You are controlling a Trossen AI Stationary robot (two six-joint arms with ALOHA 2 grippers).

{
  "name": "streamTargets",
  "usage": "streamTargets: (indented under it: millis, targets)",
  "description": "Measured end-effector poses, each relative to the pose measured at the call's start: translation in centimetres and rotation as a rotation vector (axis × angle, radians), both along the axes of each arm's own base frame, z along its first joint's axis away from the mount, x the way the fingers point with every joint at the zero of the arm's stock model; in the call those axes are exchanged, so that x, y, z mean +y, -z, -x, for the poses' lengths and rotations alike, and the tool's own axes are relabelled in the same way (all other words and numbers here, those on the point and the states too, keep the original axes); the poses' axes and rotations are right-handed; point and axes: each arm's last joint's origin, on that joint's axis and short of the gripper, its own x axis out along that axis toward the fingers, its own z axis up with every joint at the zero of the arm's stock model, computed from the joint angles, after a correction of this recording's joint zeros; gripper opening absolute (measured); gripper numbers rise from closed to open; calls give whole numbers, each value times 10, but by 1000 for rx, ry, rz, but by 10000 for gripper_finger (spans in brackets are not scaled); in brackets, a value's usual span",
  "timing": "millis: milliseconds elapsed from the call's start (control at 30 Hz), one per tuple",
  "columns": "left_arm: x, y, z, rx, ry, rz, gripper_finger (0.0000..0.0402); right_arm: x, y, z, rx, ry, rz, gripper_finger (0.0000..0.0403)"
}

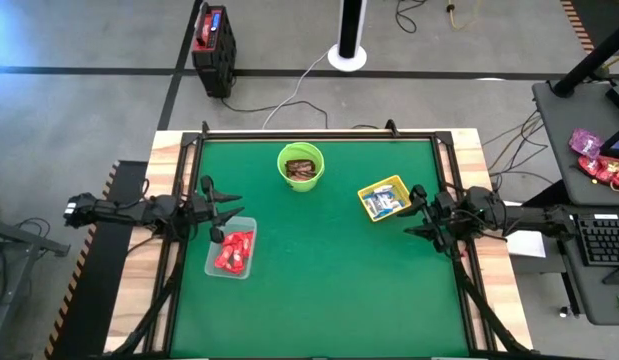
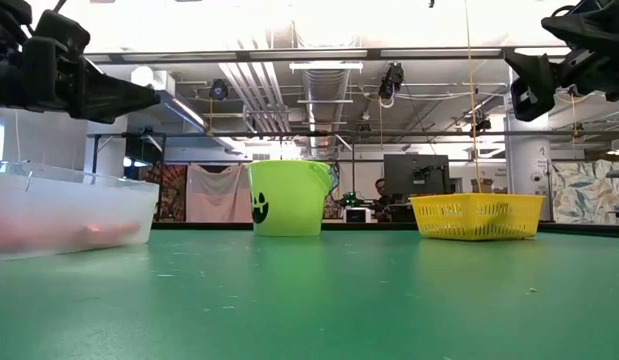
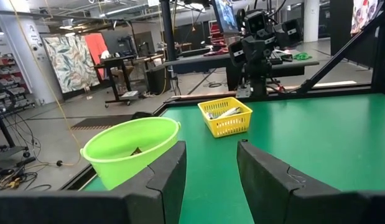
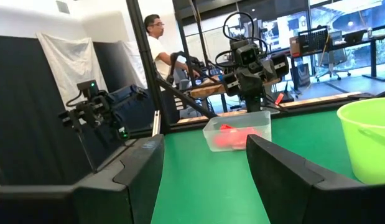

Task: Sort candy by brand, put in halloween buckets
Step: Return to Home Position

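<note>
Inventory of one green table mat [image 1: 329,290], seen from above, with three containers, three sorts of candy and two arms. Item 1: one round lime-green plastic bucket [image 2: 289,200] with a black pumpkin face on its wall, standing at 12 o'clock near the far edge. It holds a small heap of dark brown wrapped bars [image 1: 302,169], too closely piled to count. Item 2: one shallow square yellow mesh tray [image 2: 476,215] at 2 o'clock. It holds blue-and-white wrapped bars [image 1: 385,202] lying side by side, at least two, exact number not readable. Item 3: one clear rectangular plastic tub [image 2: 59,205] at 9 o'clock. It holds bright red wrapped bars [image 1: 234,252], roughly four or five, overlapping. All the candy on the mat lies inside these three containers, one colour to each. The three containers stand well apart from each other. Item 4: left gripper [image 1: 232,212], at 10 o'clock on the left edge of the mat, raised above the surface just beside the tub's far end. Its two dark fingers are spread with a plain gap between them and nothing is in the gap. Item 5: right gripper [image 1: 411,212], at 3 o'clock on the right edge, raised, just beside the tray. Its two fingers are likewise parted and carry nothing. Item 6: one person [image 4: 156,43] in a white top, in the room beyond the table, seen from the right wrist.
</note>
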Motion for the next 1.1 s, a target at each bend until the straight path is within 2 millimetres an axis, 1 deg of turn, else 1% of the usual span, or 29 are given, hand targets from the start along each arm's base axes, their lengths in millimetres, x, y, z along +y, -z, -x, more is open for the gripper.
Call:
streamTargets:
  millis: [1100]
  targets:
    - [0, 2, -1, 19, 0, -3, 128, 0, 0, 0, 1, 1, 1, 219]
